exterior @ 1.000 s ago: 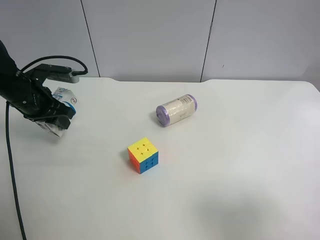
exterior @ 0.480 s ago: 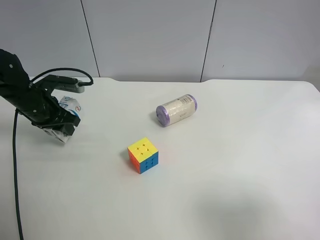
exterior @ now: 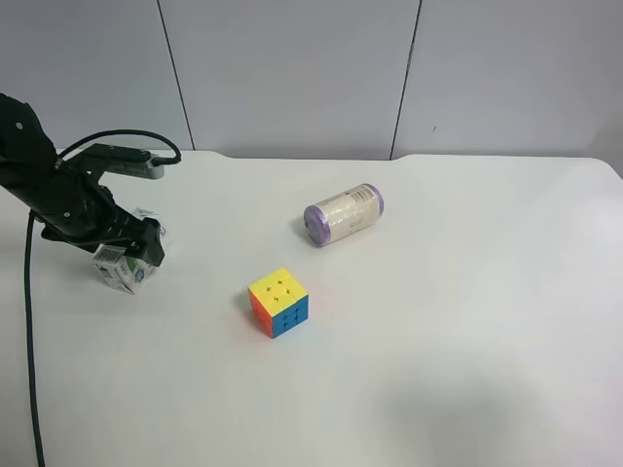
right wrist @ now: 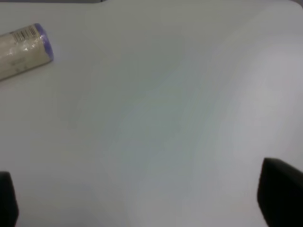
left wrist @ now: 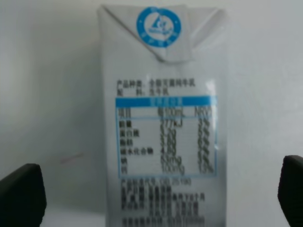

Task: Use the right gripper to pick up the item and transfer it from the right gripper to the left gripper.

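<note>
Over at the exterior high view's left edge, the left gripper hangs low over the white table, its 2 black fingertips spread wide with clear gaps on either side of the milk carton. The carton rests on the table between them, its nutrition panel and round blue logo facing the left wrist camera. The right gripper is also wide open, holding nothing, with only bare tabletop between its tips. A puzzle cube sits near the table's middle, and a cream cylinder with purple ends lies on its side beyond it.
</note>
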Action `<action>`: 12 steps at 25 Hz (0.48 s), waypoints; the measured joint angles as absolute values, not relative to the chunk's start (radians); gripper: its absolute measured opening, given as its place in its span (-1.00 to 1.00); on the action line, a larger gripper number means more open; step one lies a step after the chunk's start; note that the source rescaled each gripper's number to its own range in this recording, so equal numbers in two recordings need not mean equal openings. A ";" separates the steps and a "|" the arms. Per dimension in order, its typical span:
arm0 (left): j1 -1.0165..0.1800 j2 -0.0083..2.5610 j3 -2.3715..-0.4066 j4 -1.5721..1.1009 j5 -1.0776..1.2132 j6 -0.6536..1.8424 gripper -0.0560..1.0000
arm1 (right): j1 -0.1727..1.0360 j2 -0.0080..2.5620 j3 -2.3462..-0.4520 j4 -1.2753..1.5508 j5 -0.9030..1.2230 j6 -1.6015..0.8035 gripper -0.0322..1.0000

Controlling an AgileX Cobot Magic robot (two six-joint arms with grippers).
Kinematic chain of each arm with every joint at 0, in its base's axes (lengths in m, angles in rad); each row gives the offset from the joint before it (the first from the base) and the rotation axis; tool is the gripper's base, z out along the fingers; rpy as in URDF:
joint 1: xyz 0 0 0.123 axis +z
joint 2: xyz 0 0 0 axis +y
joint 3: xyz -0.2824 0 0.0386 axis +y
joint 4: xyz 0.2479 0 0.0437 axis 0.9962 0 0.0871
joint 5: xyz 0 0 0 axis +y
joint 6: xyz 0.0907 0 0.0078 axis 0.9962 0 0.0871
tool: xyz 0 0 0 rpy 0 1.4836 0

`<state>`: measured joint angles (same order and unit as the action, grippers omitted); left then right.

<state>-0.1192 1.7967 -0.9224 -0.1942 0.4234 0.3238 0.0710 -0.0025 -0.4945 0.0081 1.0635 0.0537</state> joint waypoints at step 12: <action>-0.119 1.440 -0.922 -0.194 0.834 0.309 0.99 | 0.071 -0.003 -0.494 0.008 1.063 0.054 1.00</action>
<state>-0.1192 1.4403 -0.9224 -0.1942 0.8339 0.3086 0.0710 -0.0025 -0.4945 0.0081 1.0635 0.0537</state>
